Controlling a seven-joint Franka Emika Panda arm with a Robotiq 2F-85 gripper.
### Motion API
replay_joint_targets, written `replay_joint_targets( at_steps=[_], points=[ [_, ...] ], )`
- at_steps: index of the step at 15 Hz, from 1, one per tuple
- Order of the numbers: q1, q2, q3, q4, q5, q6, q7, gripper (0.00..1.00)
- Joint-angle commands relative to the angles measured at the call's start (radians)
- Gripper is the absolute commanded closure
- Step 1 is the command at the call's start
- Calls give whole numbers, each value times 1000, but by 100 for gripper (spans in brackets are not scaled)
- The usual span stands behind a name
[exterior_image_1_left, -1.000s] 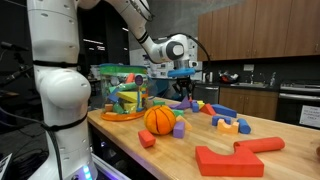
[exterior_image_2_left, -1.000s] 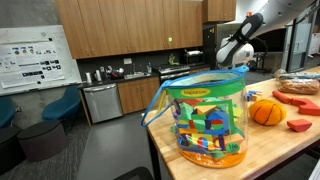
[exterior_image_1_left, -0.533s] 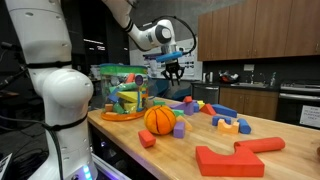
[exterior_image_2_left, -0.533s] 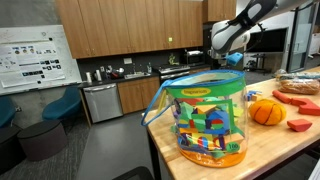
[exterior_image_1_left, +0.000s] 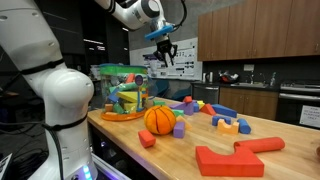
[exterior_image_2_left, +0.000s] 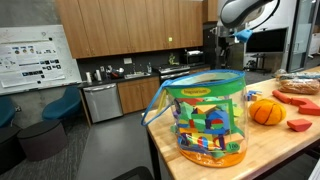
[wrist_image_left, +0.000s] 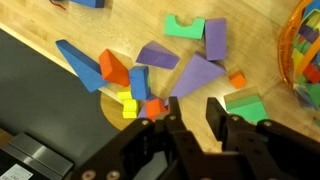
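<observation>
Wood cabinets (exterior_image_1_left: 250, 30) and a dark kitchen counter run behind my workbench, a pale wooden table (exterior_image_1_left: 185, 150). Reading from the left in an exterior view, the robot's white base fills the edge. Next comes a clear plastic tub (exterior_image_1_left: 122, 90) stuffed with coloured blocks, then an orange ball (exterior_image_1_left: 159, 120) at the front. Loose blocks spread rightward from there, ending in a large flat red block (exterior_image_1_left: 228, 160).

My gripper (exterior_image_1_left: 163, 55) hangs high above the tub and the ball, well apart from everything on the table. Its fingers (wrist_image_left: 172, 128) are spread with nothing between them, only bare wood showing through the gap.

The wrist view looks straight down and sorts out the pile. From the left lie a long blue wedge (wrist_image_left: 78, 62), an orange triangle (wrist_image_left: 113, 68), a small yellow block (wrist_image_left: 127, 103), and a big purple block (wrist_image_left: 200, 75). The purple one lies flat, close to the line of the gap. A green block (wrist_image_left: 245, 105) sits beyond it, and the tub's rim curves in at the far right.

From the opposite side, the tub stands in front and hides some of the loose blocks. That view adds a dishwasher (exterior_image_2_left: 102, 102) and a wall poster (exterior_image_2_left: 32, 55).
</observation>
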Motion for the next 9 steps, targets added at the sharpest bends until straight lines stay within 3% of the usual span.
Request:
replay_joint_targets(
  at_steps=[1,2,3,4,5,7,9],
  points=[
    [25,-110,34,13,-55,-82,29,90],
    [32,-131,46,20,-65,-96,34,90],
    [42,-145,57,25,-70,-104,41,69],
    [51,-150,68,30,-74,-110,49,41],
    [52,-129,37,26,-54,-88,27,69],
    [63,-149,53,26,-57,-99,40,64],
    [64,-151,57,26,-57,-100,41,51]
  ],
)
